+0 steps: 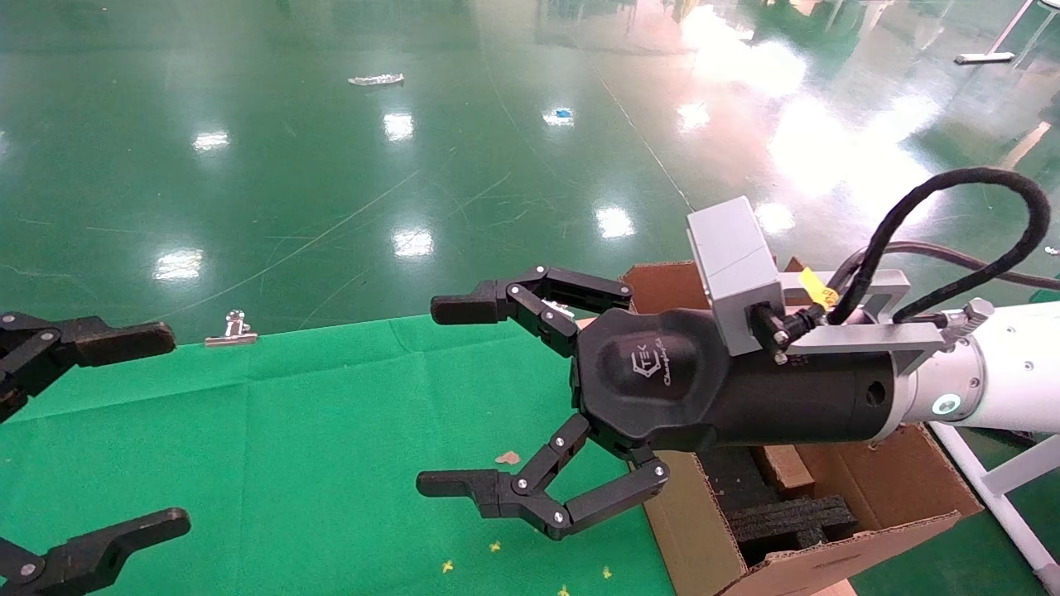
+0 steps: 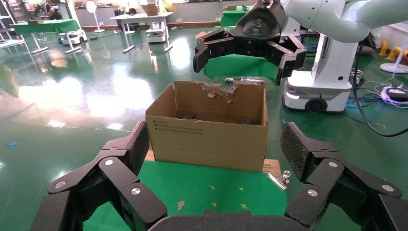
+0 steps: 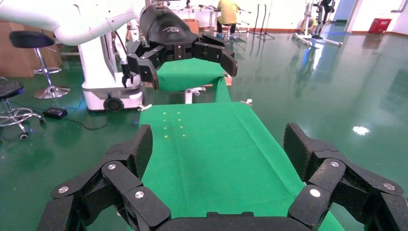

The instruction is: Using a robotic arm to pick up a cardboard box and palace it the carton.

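Above the green cloth, beside the carton, the right gripper is held in the air with its black fingers spread wide, and nothing is held between them. The robotic arm that carries it is seen with its white segment and silver wrist passing over the open top of the carton, and a grey camera block with a looping black cable is mounted on the wrist. The carton is placed at the edge of the green cloth; its flaps are standing upright, one flap edge is torn and ragged, and black foam inserts are seen inside. A small reddish-brown piece is visible inside the carton next to the foam, but it cannot be told with certainty whether it is the cardboard box, because it is partly hidden by the gripper body. On the far side of the cloth from the carton, the left gripper is kept above the cloth, also opened wide and with nothing in it. In the left wrist view the carton is seen between the spread fingers, with the right gripper hanging above it. A metal binder clip is attached to the far edge of the cloth, away from the carton. Some small yellow scraps and one brown scrap are lying on the cloth near the carton.
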